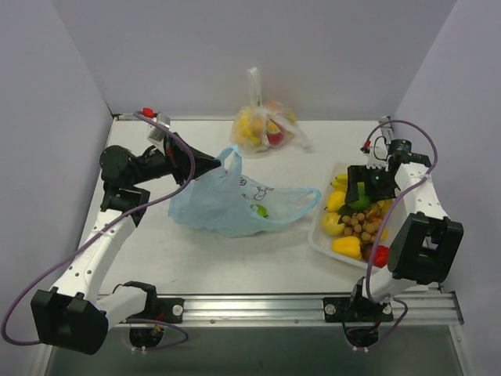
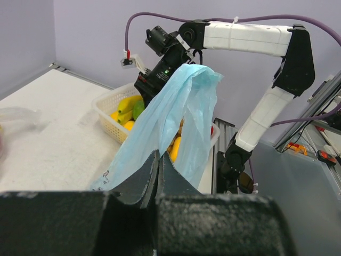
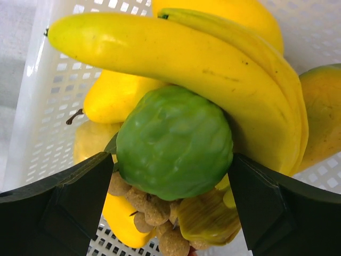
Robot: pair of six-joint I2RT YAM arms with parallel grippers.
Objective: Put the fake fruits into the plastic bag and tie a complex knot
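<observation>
Plastic bag (image 1: 235,205) pinched by left end effector (image 1: 216,164)

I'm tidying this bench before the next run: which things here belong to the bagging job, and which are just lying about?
In the job: light-blue plastic bag, pinched by the left gripper; green fruit, straddled by the open right gripper; bananas and brown longan cluster in the white basket.
Lying about: clear bag of fruit at the back.
</observation>
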